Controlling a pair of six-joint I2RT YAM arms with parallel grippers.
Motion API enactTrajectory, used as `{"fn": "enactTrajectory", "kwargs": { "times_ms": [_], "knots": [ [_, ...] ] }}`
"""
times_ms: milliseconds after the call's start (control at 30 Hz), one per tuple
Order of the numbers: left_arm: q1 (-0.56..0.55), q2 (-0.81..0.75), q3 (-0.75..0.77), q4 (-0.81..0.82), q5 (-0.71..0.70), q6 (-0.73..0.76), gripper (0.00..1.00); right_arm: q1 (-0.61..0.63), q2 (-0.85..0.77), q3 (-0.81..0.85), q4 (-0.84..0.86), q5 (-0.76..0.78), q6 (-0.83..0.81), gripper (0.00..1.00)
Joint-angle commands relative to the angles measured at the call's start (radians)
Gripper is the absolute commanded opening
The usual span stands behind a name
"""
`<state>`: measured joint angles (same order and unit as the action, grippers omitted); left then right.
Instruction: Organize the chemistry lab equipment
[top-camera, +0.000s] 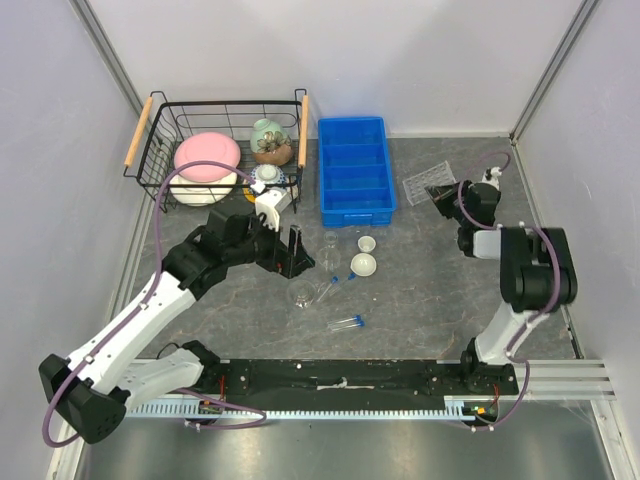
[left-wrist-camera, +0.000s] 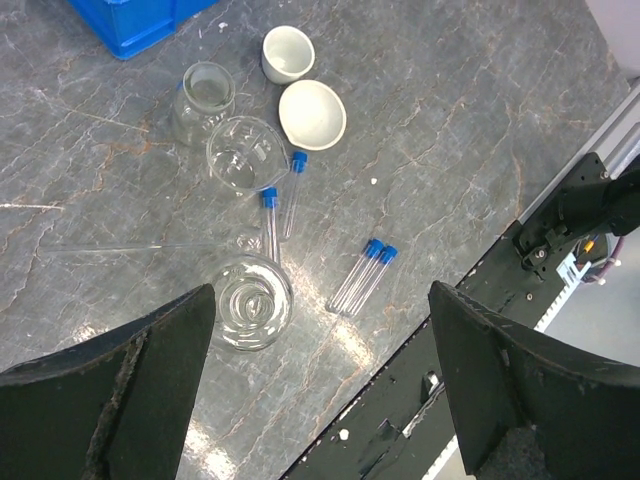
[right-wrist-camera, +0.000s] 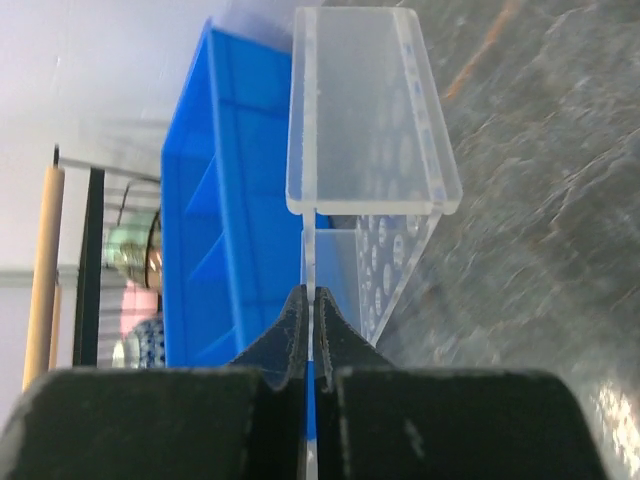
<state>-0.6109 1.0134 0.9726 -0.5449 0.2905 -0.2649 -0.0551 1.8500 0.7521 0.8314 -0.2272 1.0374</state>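
Clear tube rack (right-wrist-camera: 370, 150) clamped by thin wall between right gripper (right-wrist-camera: 308, 300) fingers, near far right corner of table (top-camera: 430, 290), beside blue bin (right-wrist-camera: 215, 200). Left gripper (left-wrist-camera: 320, 300) fingers spread wide above flasks (left-wrist-camera: 250, 300), white dishes (left-wrist-camera: 312, 113), blue-capped tubes (left-wrist-camera: 358, 280) at table centre. Risk: rack pivoted or slipped from narrow pinch if swung fast.

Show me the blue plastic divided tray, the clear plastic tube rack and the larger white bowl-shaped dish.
blue plastic divided tray (top-camera: 357, 216): top external view, near wall.
clear plastic tube rack (right-wrist-camera: 365, 110): right wrist view, upper plate.
larger white bowl-shaped dish (left-wrist-camera: 312, 113): left wrist view, bare inside.
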Motion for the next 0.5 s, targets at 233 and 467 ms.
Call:
{"fn": "enactTrajectory", "kwargs": {
  "times_ms": [233, 467],
  "knots": [
    [-0.004, -0.073, 0.014, -0.007, 0.056, -0.016, 0.92, 0.000, -0.454, 0.046, -0.856, -0.112, -0.384, 0.00],
    [-0.004, -0.101, -0.002, -0.010, 0.073, -0.013, 0.91, 0.000, -0.670, 0.021, -1.200, -0.199, -0.477, 0.00]
  ]
}}
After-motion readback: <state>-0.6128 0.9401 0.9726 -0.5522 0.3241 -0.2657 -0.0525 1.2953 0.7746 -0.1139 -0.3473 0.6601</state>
